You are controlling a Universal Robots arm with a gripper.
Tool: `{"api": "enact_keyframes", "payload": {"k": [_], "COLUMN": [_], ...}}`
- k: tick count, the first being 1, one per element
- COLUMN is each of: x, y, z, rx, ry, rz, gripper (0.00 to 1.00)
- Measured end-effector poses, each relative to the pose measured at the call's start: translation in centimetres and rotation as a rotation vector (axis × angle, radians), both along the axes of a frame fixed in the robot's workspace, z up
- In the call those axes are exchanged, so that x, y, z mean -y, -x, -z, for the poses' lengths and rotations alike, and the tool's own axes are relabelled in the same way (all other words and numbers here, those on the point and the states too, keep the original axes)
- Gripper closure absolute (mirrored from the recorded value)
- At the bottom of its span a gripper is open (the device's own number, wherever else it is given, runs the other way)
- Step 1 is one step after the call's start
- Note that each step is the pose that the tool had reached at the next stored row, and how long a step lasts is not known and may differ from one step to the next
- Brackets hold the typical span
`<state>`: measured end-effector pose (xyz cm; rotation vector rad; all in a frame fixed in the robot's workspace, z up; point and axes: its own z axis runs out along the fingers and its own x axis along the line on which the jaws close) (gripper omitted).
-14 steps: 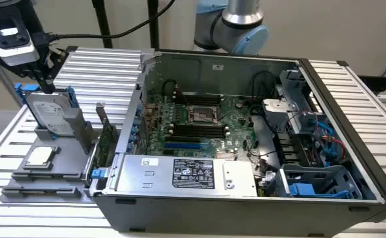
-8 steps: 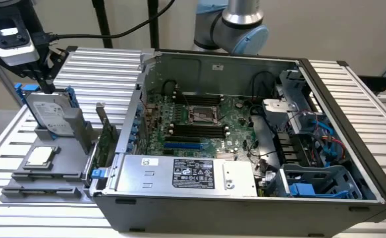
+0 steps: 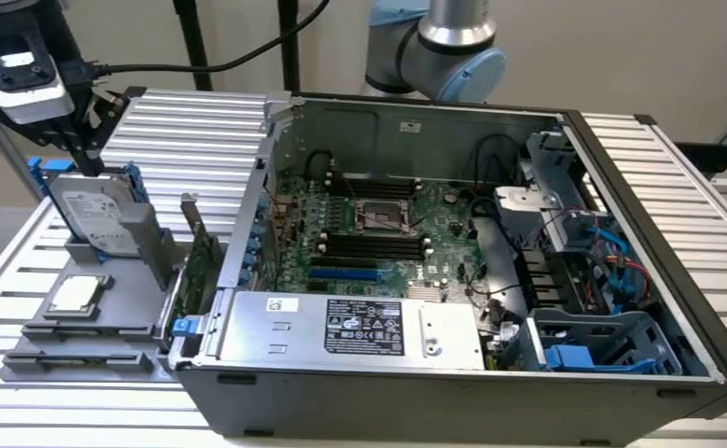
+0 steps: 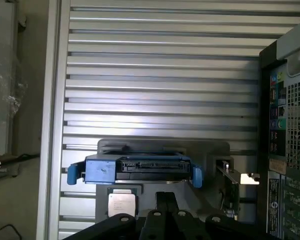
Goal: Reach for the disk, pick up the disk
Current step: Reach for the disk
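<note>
In the upper left of the exterior view the gripper [image 3: 90, 166] hangs just over the top edge of the disk [image 3: 94, 217]. Its jaws are drawn narrow and hold nothing. The disk stands upright in a grey holder [image 3: 154, 250] – blue rails showing – left of the open computer case [image 3: 643, 140]. The wrist view looks down on the disk's [image 4: 140, 167] connector edge.

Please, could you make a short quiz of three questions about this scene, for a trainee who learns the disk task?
1. True or false: the disk lies flat on the table.
2. The gripper is nearest to: A the disk, B the chip, C the power supply.
3. Fill in: the disk's rails are ___ in colour.
Key: 1 false, it stands on edge in the grey holder; 2 A; 3 blue.
</note>
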<state>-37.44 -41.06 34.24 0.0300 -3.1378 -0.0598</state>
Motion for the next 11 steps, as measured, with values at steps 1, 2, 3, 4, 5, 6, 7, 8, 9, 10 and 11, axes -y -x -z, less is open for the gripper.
{"api": "enact_keyframes", "payload": {"k": [1,2,3,4,5,6,7,8,9,10,11], "x": [0.00,-0.01,-0.03,-0.11,-0.26,-0.49,-0.80,-1.02,-1.14,-1.20,-1.27], "y": [0.2,0.4,0.8,1.2,1.6,1.9,2.1,2.4,2.8,3.2,3.5], "z": [0.00,0.01,0.01,0.01,0.01,0.01,0.00,-0.02,-0.03,-0.04,-0.06], "rx": [0.0003,0.0008,0.0012,0.0017,0.0019,0.0020,0.0021,0.0019,0.0020,0.0021,0.0021], "ry": [-0.0001,0.0000,-0.0001,-0.0001,-0.0001,0.0000,0.0000,0.0003,0.0003,0.0002,0.0003], "rz": [0.000,0.000,0.000,0.000,0.000,0.000,0.000,0.000,0.000,0.000,0.000], "gripper": [0.89,0.89,0.89,0.89,0.89,0.89,0.89,0.89,0.89,0.89,0.89]}}
